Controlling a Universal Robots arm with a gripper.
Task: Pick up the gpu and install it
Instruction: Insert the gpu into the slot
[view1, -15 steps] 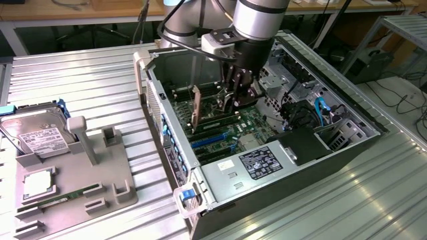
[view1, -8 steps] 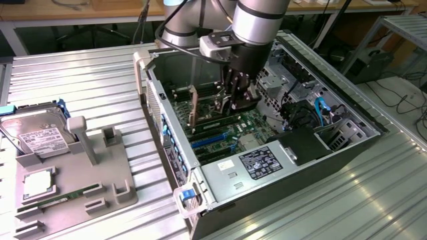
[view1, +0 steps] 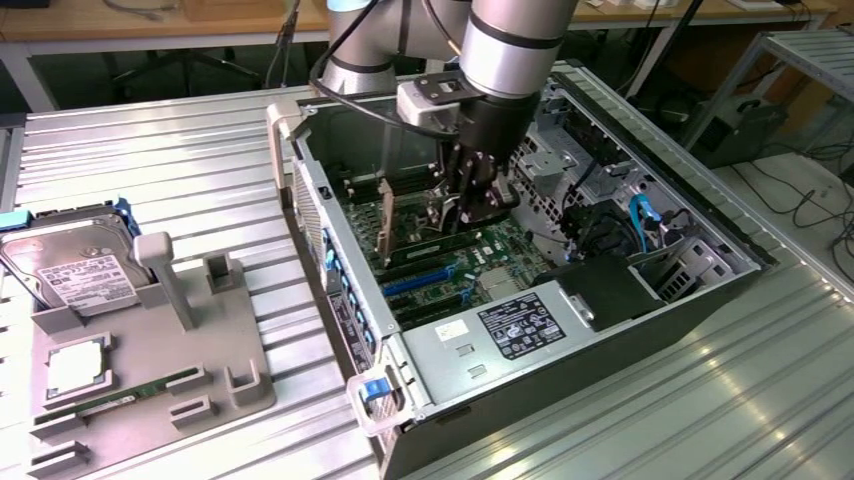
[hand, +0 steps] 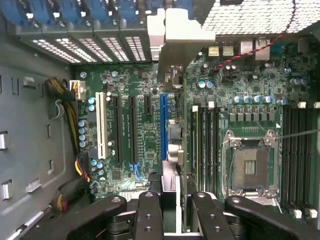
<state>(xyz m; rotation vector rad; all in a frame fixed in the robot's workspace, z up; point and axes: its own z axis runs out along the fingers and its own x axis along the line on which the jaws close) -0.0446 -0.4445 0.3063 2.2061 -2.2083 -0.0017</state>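
Gripper (view1: 470, 205) down inside the open PC case (view1: 694, 215), clamped on the gpu (view1: 461, 205), edge-on above the board.

Exterior view: we see the case lying open on a ribbed metal table (view1: 160, 150), w/ motherboard (view1: 501, 250), blue slots and a labelled PSU (view1: 514, 330) inside; arm reaches in from above, the card only partly visible between the fingers. At the exterior view's left, a grey parts tray (view1: 247, 345) holds a hard drive (view1: 67, 265), a cpu (view1: 78, 365) and a ram stick (view1: 127, 395). Desks and cables in the room behind. Wrist view: we look straight down the gpu (hand: 172, 100), its pale bracket (hand: 177, 35) by the rear slot openings, card just beside the blue slot (hand: 163, 125). Fingers (hand: 148, 215) grip its near edge. Empty cpu socket (hand: 248, 167) and ram slots (hand: 205, 150) sit beyond.
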